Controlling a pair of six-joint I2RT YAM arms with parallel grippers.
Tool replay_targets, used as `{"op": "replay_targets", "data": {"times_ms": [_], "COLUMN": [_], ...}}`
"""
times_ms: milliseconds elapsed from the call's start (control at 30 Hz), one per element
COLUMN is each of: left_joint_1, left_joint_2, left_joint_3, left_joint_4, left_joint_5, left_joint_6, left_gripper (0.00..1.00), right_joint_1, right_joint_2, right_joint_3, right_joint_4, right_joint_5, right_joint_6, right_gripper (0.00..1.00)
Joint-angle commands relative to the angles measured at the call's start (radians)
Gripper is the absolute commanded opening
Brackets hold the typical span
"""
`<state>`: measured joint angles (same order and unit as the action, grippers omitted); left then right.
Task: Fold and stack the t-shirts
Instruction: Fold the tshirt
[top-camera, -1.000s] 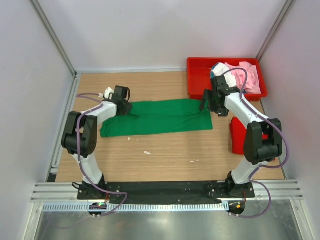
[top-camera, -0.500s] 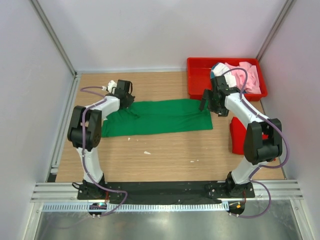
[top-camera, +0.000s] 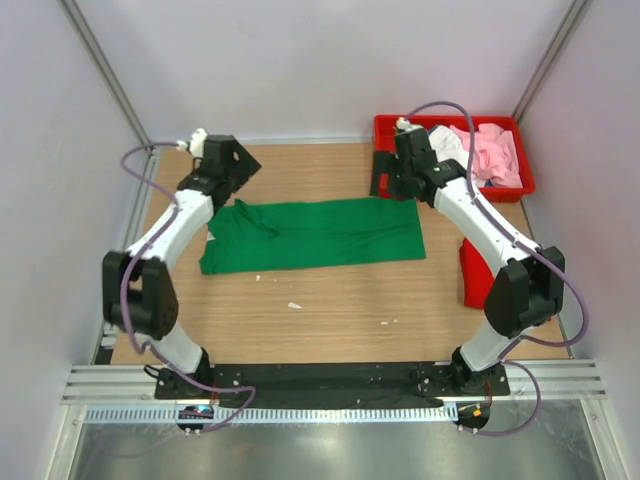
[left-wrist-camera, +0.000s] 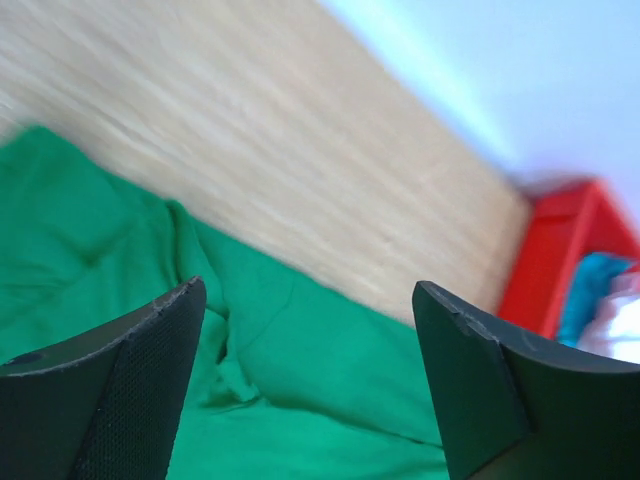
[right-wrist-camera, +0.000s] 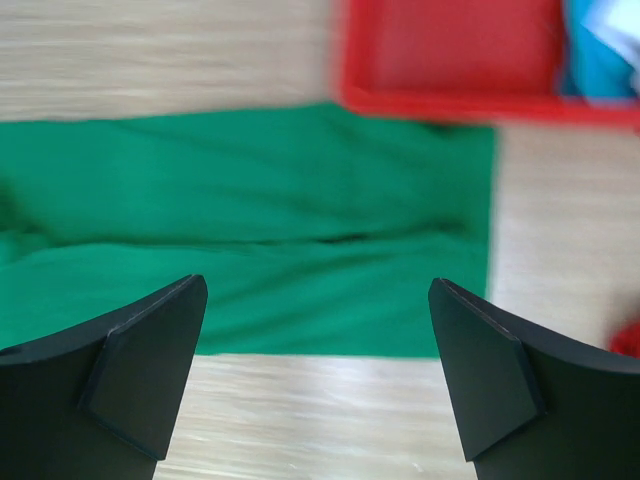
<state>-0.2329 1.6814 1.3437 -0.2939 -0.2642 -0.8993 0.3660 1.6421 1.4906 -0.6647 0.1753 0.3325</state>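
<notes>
Green t-shirt (top-camera: 320, 235) lies released; left arm (top-camera: 178, 222) and right arm (top-camera: 480, 222) have lifted away, jaws spread.

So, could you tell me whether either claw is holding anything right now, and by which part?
Nothing is held. The left claw and the right claw are both open and empty, above the spread-out green t-shirt.

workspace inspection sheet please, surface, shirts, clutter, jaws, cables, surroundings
surface: wooden table, no damage seen
job's things: green shirt spread in a long band mid-table; pink shirts heaped in the red tray; red shirt at the right edge
clutter: white specks near the green shirt's front edge
jaws: left jaws open, right jaws open, both empty, near the green shirt's far corners
cables: purple cables in loose loops, clear of the cloth
surroundings: pale walls, metal frame posts
</notes>
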Motion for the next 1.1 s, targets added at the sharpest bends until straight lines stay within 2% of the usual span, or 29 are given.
{"op": "replay_targets", "data": {"times_ms": [0, 33, 67, 133, 167, 200, 267, 300, 333, 467, 600, 733, 833, 1000, 1067], "left_joint_1": [0.079, 0.116, 0.135, 0.171, 0.196, 0.205, 0.216, 0.225, 0.227, 0.23, 0.228, 0.228, 0.228, 0.228, 0.228], "left_joint_2": [-0.193, -0.216, -0.241, -0.278, -0.282, -0.279, -0.247, -0.227, -0.192, -0.106, -0.034, 0.037, 0.084, 0.15, 0.162], "left_joint_3": [-0.059, -0.087, -0.112, -0.191, -0.218, -0.251, -0.265, -0.267, -0.264, -0.226, -0.178, -0.14, -0.126, -0.111, -0.104], "left_joint_4": [-0.097, -0.099, -0.097, -0.082, -0.056, -0.042, -0.013, -0.004, 0.008, 0.055, 0.067, 0.099, 0.114, 0.136, 0.134], "left_joint_5": [-0.03, -0.027, -0.021, 0.029, 0.045, 0.071, 0.098, 0.13, 0.149, 0.184, 0.177, 0.221, 0.24, 0.247, 0.247], "left_joint_6": [0.072, 0.069, 0.054, 0.045, 0.046, 0.049, 0.054, 0.057, 0.06, 0.082, 0.091, 0.079, 0.068, 0.059, 0.06], "left_gripper": [0.86, 0.87, 0.88, 0.87, 0.86, 0.84, 0.79, 0.76, 0.7, 0.61, 0.6, 0.58, 0.57, 0.56, 0.56], "right_joint_1": [0.137, 0.186, 0.217, 0.269, 0.324, 0.342, 0.378, 0.392, 0.399, 0.474, 0.485, 0.485, 0.485, 0.485, 0.485], "right_joint_2": [-0.024, -0.013, -0.002, 0.041, 0.065, 0.091, 0.204, 0.246, 0.333, 0.49, 0.573, 0.598, 0.616, 0.683, 0.711], "right_joint_3": [0.071, 0.057, 0.045, -0.002, -0.015, -0.021, 0.022, 0.058, 0.135, 0.295, 0.384, 0.382, 0.382, 0.434, 0.471], "right_joint_4": [0.143, 0.183, 0.28, 0.376, 0.463, 0.494, 0.53, 0.515, 0.502, 0.418, 0.395, 0.43, 0.479, 0.496, 0.456], "right_joint_5": [-0.091, -0.13, -0.237, -0.299, -0.309, -0.309, -0.316, -0.338, -0.338, -0.3, -0.191, -0.071, -0.04, -0.04, -0.051], "right_joint_6": [-0.082, -0.096, -0.11, -0.148, -0.176, -0.184, -0.178, -0.182, -0.185, -0.295, -0.329, -0.328, -0.351, -0.362, -0.38], "right_gripper": [1.0, 1.0, 0.98, 0.96, 0.95, 0.88, 0.82, 0.74, 0.71, 0.68, 0.67, 0.64, 0.6, 0.51, 0.42]}}
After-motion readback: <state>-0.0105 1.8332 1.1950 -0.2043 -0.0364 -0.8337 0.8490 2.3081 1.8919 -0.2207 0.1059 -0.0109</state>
